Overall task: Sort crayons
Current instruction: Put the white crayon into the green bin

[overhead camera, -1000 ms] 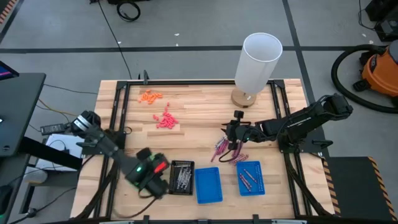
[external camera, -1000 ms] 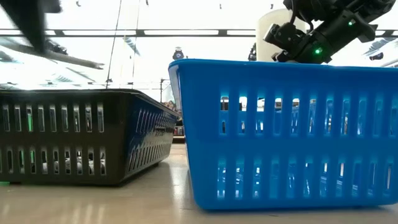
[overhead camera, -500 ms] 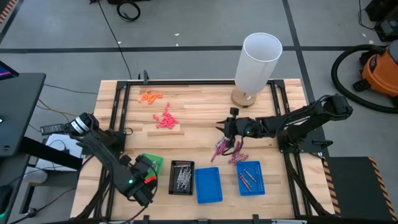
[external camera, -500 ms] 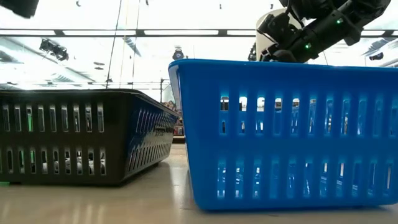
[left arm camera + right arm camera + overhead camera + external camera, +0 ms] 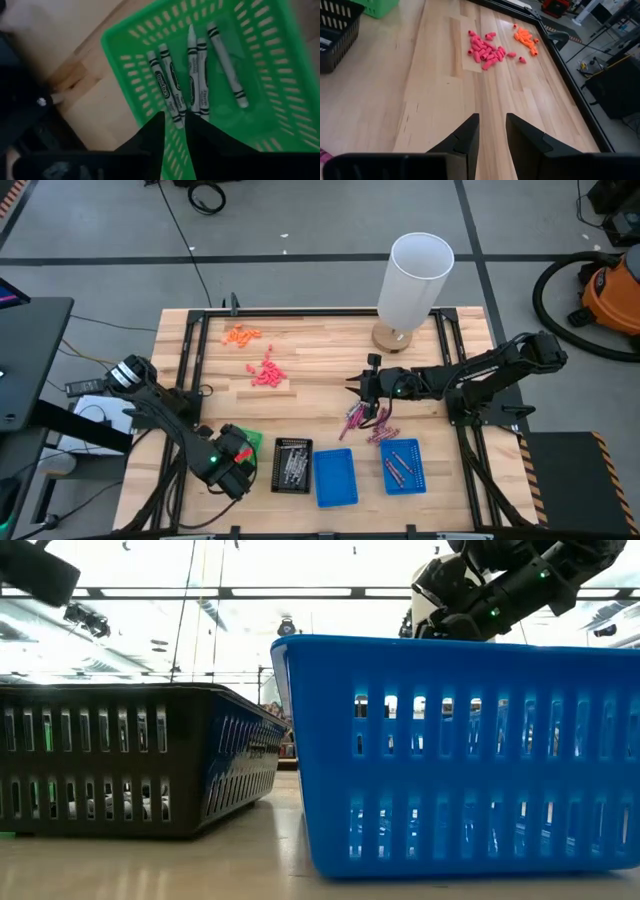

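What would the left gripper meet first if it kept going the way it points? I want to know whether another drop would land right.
The left gripper points down into the green tray, so it would likely meet the white crayons lying there, or the tray floor beside them; depth is unclear.

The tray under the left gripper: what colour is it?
Green; the tray shows best in the left wrist view, with white crayons lying inside.

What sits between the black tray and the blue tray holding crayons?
In the high view, an empty blue tray lies between the black tray and the crayon-holding blue tray.
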`<move>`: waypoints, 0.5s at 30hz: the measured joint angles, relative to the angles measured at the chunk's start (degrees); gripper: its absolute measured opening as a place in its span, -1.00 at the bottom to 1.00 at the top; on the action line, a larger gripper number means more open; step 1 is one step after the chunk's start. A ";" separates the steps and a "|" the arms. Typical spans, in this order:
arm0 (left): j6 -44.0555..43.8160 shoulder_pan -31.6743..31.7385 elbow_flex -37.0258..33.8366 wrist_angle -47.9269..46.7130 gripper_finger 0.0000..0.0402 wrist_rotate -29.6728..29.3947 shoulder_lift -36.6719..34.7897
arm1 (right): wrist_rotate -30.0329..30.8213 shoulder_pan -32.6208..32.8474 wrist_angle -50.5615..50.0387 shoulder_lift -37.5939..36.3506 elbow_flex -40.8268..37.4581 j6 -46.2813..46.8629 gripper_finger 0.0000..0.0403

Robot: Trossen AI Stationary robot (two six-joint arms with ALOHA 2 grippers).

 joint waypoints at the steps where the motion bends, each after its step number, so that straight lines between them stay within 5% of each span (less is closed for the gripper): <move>1: 0.59 0.30 0.88 -0.64 -0.55 -0.21 -0.65 | 0.00 0.00 0.01 0.00 0.00 0.05 -0.48; 7: 6.36 3.19 4.61 -3.60 -0.31 -13.55 -3.73 | -1.01 0.00 -0.03 0.00 0.00 0.16 -0.48; 15: 28.04 14.90 2.49 5.55 0.02 -19.73 -3.88 | -5.24 0.00 -0.42 0.00 0.00 1.03 -0.48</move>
